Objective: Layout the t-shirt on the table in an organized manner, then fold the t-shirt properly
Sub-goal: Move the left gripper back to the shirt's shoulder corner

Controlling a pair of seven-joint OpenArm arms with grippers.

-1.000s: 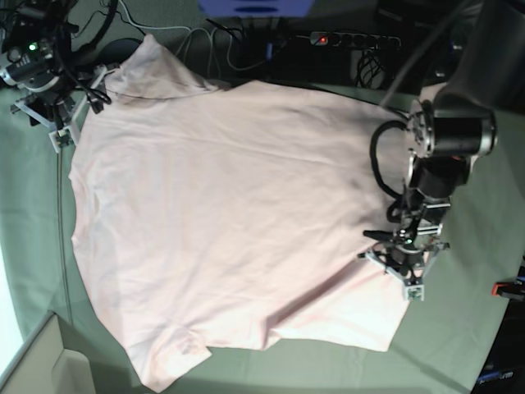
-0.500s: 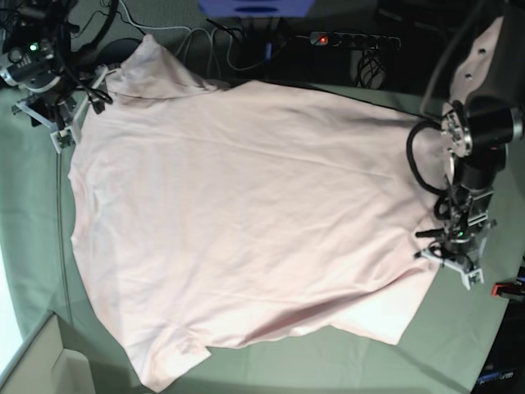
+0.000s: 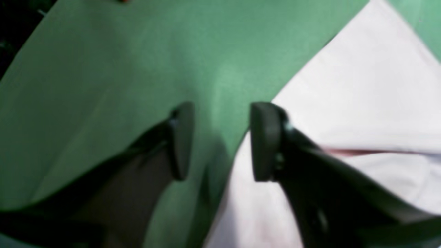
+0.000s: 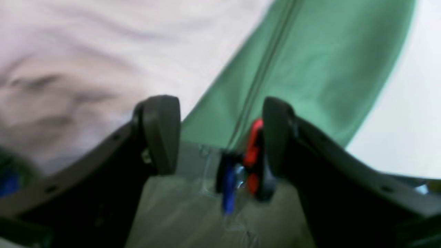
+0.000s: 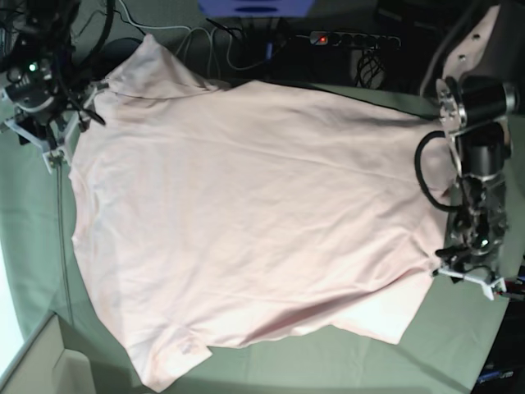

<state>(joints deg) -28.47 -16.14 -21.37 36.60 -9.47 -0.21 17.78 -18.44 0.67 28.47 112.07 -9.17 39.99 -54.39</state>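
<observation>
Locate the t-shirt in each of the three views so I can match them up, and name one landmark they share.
Base: the t-shirt fills the middle, spread flat.
Left wrist: its edge takes the right side, beside the open left gripper.
Right wrist: blurred, upper left, behind the open right gripper.
Shared landmark: the green table bordering the shirt's edge.

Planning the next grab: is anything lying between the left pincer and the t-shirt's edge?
Nothing visible. The left pincer hangs open right at the t-shirt edge, with table and the shirt's edge between its fingers.
</observation>
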